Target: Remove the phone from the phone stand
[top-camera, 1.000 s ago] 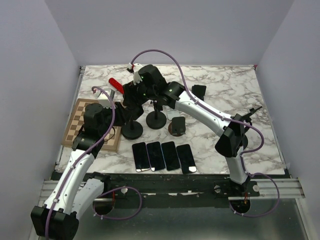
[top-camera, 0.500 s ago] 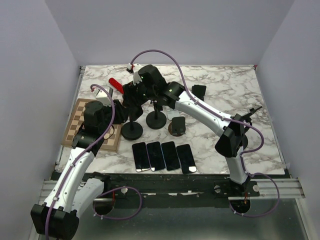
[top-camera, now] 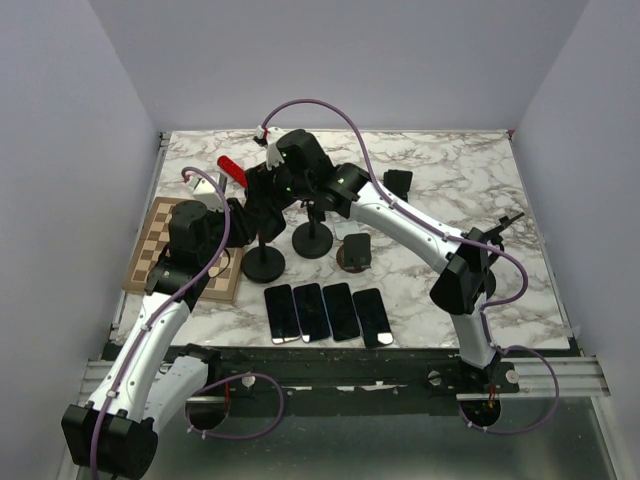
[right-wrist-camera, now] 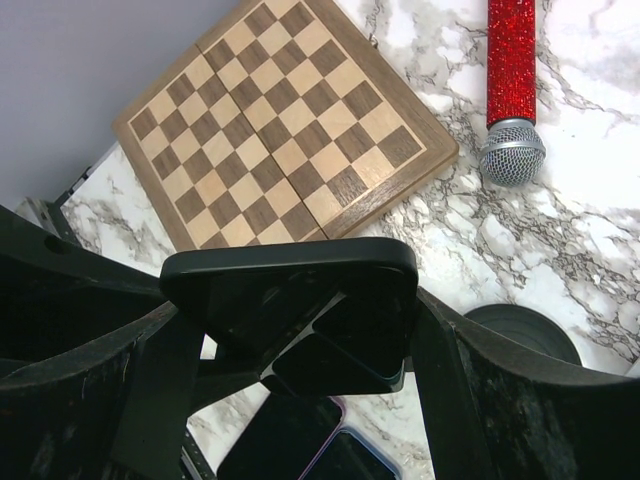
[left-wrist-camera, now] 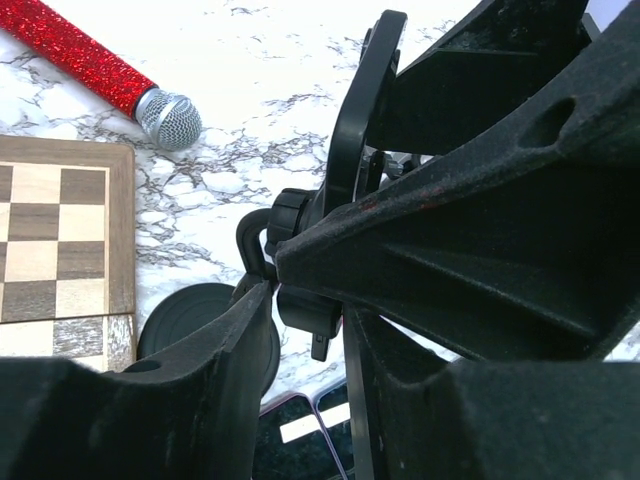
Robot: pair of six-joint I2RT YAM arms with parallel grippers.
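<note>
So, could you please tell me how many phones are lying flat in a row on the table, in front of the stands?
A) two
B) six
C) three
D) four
D: the top view shows four dark phones lying side by side on the marble table, between the round stand bases and the near edge.

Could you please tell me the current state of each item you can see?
Phone, mounted on the stand, gripped at its sides.
Phone stand, upright, neck not yet pinched.
Left pincer, closing on the stand's neck.
Right pincer, closed on the phone.
Four phones, lying flat in a row, screens dark.
Microphone, lying flat.
</note>
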